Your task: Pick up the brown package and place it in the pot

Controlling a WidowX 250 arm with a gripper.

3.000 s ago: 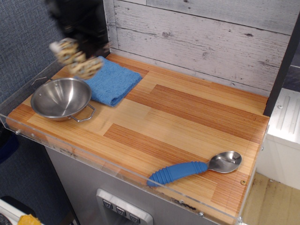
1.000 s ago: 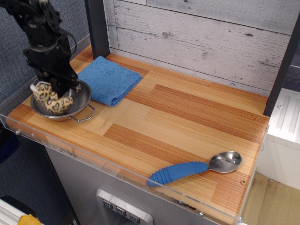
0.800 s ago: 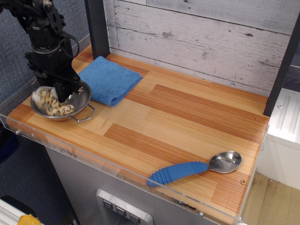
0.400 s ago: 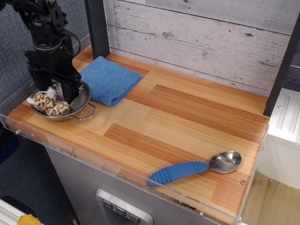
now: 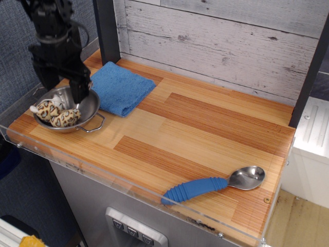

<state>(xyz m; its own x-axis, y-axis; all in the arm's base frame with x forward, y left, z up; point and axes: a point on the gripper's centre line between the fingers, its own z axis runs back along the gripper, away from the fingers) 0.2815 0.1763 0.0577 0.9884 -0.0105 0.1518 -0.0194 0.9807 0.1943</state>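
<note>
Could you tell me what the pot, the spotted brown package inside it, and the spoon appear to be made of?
The pot looks like polished stainless steel: bright mirror sheen, thin wire handles. The brown package seems soft plush fabric, lumpy and matte with leopard spots. The spoon has a shiny metal bowl and a ribbed blue handle, probably rubber or plastic.

Mock kitchen test rig, not a real home — striped wooden countertop (image 5: pixel 195 128) edged with a clear acrylic lip (image 5: pixel 128 182), whitewashed plank backdrop (image 5: pixel 221 41) behind. Kitchen props: shiny steel pot (image 5: pixel 87 110) right under the black gripper (image 5: pixel 64 87), folded blue towel (image 5: pixel 121 87) beside it, blue-handled metal spoon (image 5: pixel 216 184) well away.
</note>
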